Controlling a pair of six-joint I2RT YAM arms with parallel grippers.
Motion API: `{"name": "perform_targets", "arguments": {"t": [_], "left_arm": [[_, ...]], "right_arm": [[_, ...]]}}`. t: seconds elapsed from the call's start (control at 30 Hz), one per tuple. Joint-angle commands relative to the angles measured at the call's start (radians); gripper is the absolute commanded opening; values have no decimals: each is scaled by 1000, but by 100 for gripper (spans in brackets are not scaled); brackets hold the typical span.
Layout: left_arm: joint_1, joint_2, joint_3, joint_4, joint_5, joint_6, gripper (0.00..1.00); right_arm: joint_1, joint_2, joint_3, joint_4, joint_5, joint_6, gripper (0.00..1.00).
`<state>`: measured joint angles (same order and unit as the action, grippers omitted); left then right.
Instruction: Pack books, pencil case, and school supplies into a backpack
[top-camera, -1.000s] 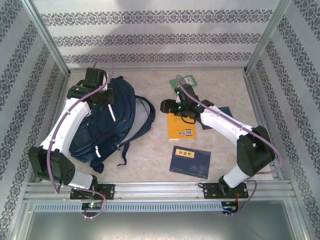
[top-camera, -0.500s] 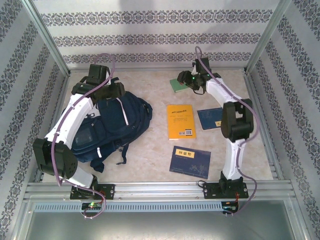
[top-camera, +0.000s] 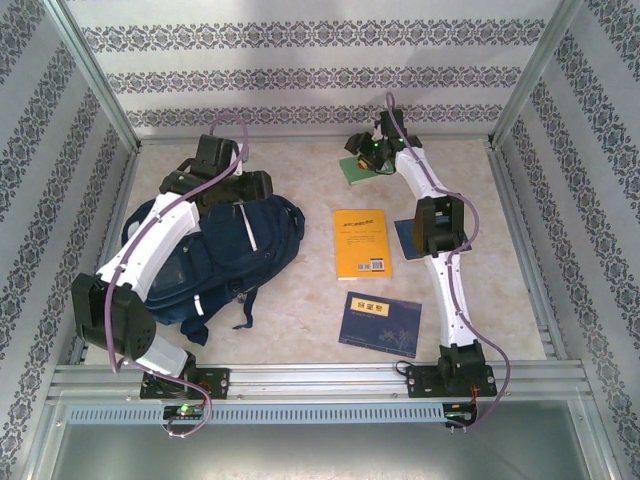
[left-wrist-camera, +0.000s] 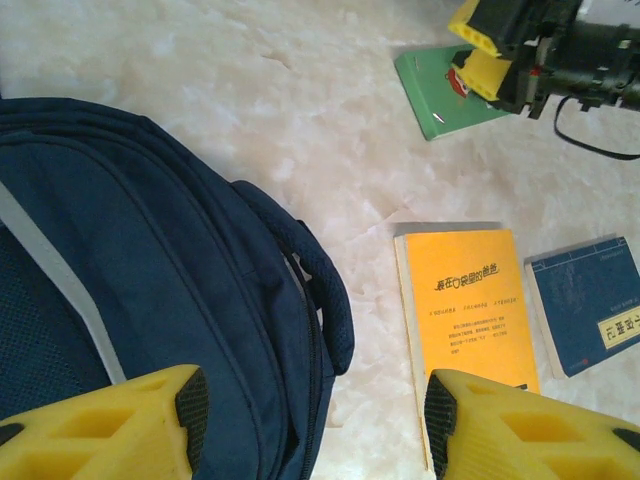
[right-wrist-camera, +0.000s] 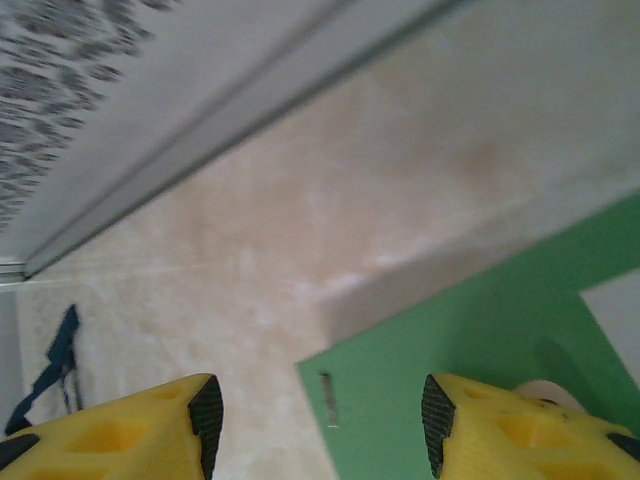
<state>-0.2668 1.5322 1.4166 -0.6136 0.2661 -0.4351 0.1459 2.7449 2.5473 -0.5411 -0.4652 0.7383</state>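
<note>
My left hand (left-wrist-camera: 315, 405) is open and empty above the backpack (left-wrist-camera: 150, 280); my right hand (right-wrist-camera: 320, 425) is open, empty, over the booklet (right-wrist-camera: 470, 350) corner on the desk (right-wrist-camera: 350, 200)

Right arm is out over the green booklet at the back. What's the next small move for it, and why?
Probably lower the right gripper straight down and close it on the green booklet. Its fingers stand open over a corner of the booklet, which lies flat on the table, not gripped, and it is not yet in the backpack.
</note>
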Motion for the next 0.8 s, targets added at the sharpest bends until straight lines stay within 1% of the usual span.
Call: {"name": "perform_targets", "arguments": {"t": [0.0,0.17,0.3,0.5,0.6,0.7,0.77], "left_arm": [[-11,19,22,28,16,-19,61],[-15,31,26,28,19,-18,61],[-16,27,19,26,22,-18,61],[-29,32,12,34,22,-17,61],[-55,65,39,39,33,-28,61],[-97,126,96,42,47,-40,61],[-123,177,146,46,59,-58,61]], "right_arm": [[-8,18,45,-137,48,22,57],[-5,-24,-46,-186,106,-6,59],[-1,-101,-210,-151,97,-23,60],[49,-298,-565,14,62,6,62],[76,-409,-747,161,27,59,62],[87,-467,-781,189,-42,47,63],[81,-507,-773,157,-33,-5,65]]}}
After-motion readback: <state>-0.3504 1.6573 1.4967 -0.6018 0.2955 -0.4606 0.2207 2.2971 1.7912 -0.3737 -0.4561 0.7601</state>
